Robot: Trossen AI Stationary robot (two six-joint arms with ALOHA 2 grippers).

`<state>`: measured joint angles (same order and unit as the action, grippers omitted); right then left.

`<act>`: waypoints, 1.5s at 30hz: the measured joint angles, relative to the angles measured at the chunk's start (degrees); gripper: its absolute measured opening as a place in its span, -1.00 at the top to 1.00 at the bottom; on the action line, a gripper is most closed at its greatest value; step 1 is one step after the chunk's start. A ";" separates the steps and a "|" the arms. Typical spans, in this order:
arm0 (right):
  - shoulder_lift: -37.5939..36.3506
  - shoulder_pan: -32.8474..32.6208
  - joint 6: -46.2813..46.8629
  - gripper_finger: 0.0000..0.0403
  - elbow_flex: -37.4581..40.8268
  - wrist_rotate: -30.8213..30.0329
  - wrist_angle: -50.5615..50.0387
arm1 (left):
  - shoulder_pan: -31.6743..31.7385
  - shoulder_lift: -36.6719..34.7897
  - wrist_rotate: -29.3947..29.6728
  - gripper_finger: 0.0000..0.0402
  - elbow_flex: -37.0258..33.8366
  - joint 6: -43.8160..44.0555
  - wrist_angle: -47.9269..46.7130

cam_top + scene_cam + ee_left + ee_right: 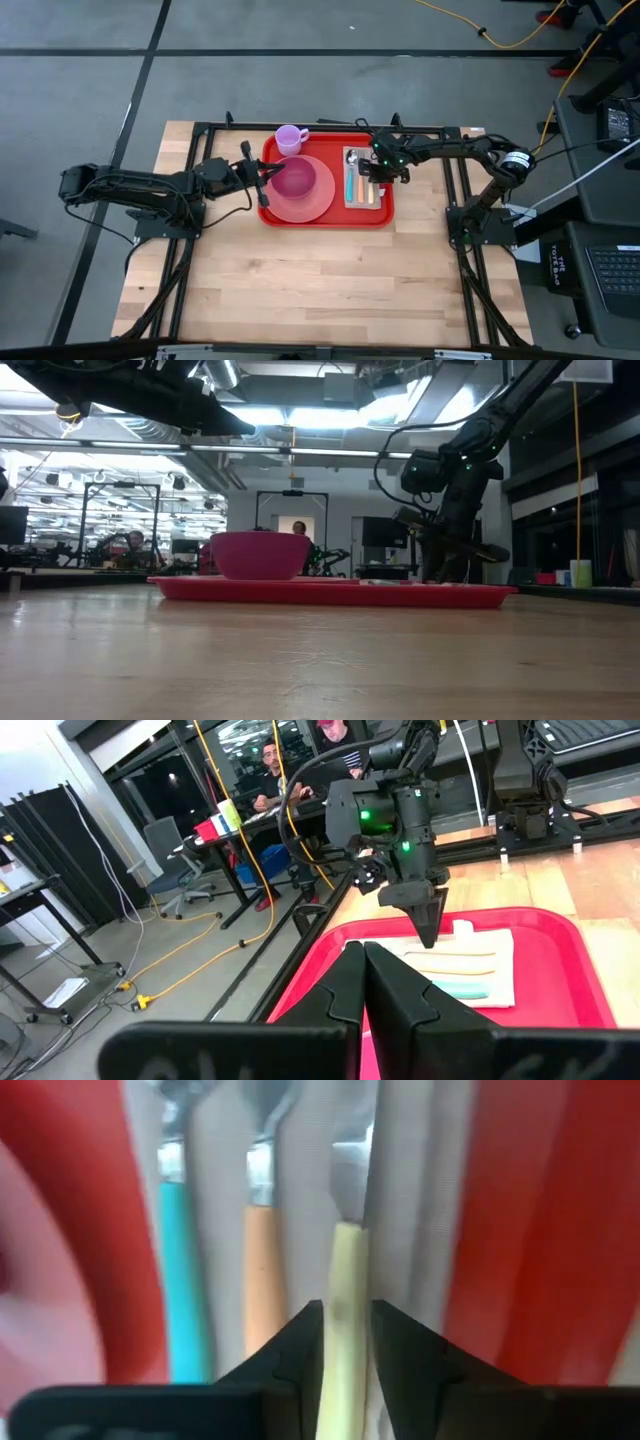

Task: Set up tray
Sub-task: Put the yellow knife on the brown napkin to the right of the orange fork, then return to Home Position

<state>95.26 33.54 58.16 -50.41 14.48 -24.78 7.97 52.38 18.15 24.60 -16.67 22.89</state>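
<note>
Right gripper down over the napkin at the tray's right end, partly open over a yellow-handled utensil. Teal and orange ones alongside. Left gripper high above bowl, fingers together.

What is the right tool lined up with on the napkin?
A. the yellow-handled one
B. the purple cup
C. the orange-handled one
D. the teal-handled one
A: the right tool is partly open over the yellow handle, with the orange and teal handles lying free beside it.
</note>
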 joint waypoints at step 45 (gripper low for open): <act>-12.73 -0.56 -12.14 0.77 0.00 -4.55 -3.04 | 0.01 0.00 -4.33 0.96 0.02 0.01 -0.43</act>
<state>82.53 32.97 46.03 -50.41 9.93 -27.82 7.98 52.38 13.82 24.62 -16.66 22.46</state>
